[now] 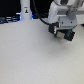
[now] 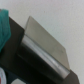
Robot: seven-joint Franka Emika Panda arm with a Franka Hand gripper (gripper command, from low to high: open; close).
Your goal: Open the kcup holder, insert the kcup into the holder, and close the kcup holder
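We see the pincer point(image 1: 63, 35) hanging low over the pale table point(image 1: 30, 60), on the exterior view's right. It sits at the end of the white arm point(image 1: 64, 12). Between its dark fingers there is a small green thing, part of the pincer itself. The pincer hangs just above the table, and we see no kcup in it. The picture is blurry, so we cannot see just how the fingers are set.

In the wrist view a green blur fills one corner, and we think this is the green part of the pincer up close. Past it we see the pincer's own finger. It is a dark finger with a shiny grey pad at its tip. A bright strip runs along the pad's lower edge. We cannot tell how far the kcup holder is open.

Farther off in the exterior view, what looks like the white column of a robot arm stands at the back of the table, well apart from the pincer
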